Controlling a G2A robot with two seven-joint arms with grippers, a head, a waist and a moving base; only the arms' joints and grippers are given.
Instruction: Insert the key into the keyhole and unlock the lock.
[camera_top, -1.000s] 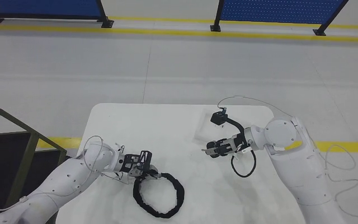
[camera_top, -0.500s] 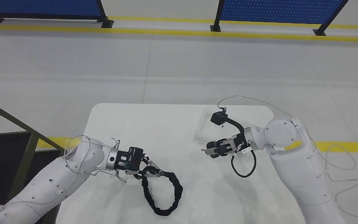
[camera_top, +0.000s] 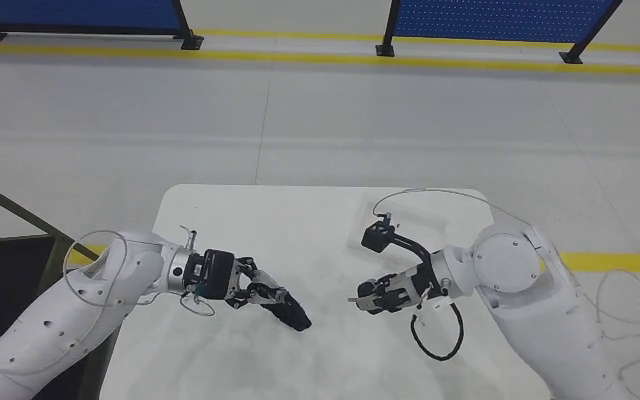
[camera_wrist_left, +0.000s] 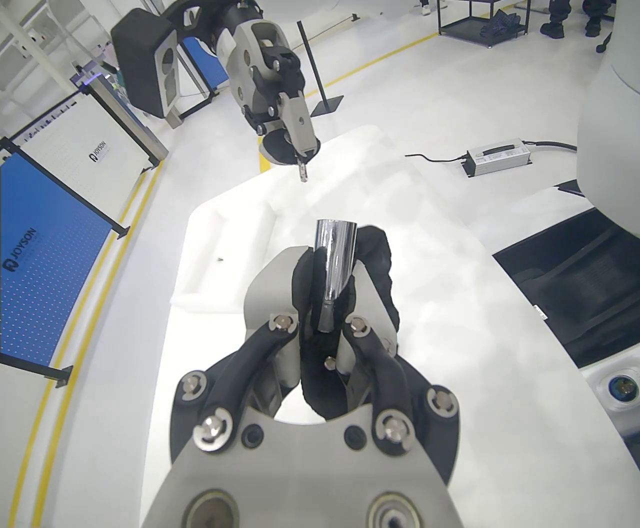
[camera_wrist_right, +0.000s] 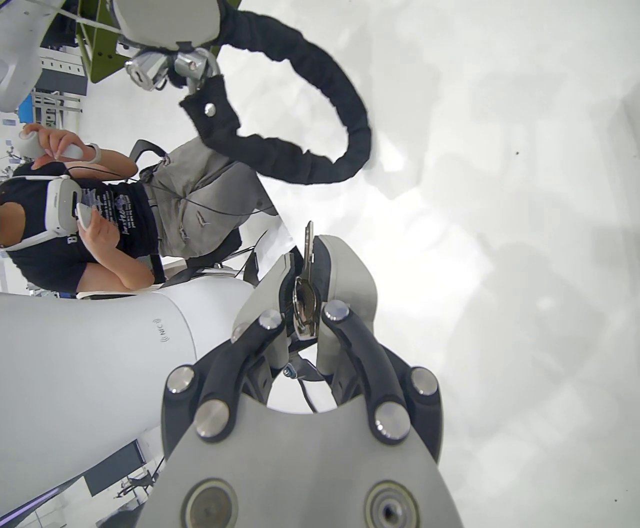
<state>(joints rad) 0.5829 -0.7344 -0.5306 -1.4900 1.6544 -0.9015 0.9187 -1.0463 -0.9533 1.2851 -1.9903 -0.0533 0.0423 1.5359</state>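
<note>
Top view places the left gripper (camera_top: 252, 290) and the right gripper (camera_top: 366, 298) facing each other across a bare strip of the white table (camera_top: 300, 215), near but not touching. The left gripper is clamped on the lock (camera_top: 285, 308). In the left wrist view its fingers pinch the rear end of the chrome barrel (camera_wrist_left: 335, 260), and the free end projects beyond the fingertips. The black sleeved cable (camera_wrist_right: 320, 165) hangs in a loop from the barrel. The right gripper is closed on the key (camera_wrist_right: 307, 280), which it holds by the bow, edge-on, with the blade standing out past the fingertips. Governing relation: the barrel's long axis runs outward from the left gripper toward the right gripper, and the key blade points back toward the lock, so the two parts meet roughly end to end. They are well apart, and the blade tip appears to sit slightly off the barrel's axis, so alignment is judged to come before insertion. The keyhole cannot be made out on the barrel's end face. The right gripper is the one placed to close the gap, while the left presents the lock. Markings: no legible writing on the lock or the key. The blue and white barrier panels (camera_wrist_left: 50, 240) on the floor beyond carry printed lettering, not transcribed
</note>
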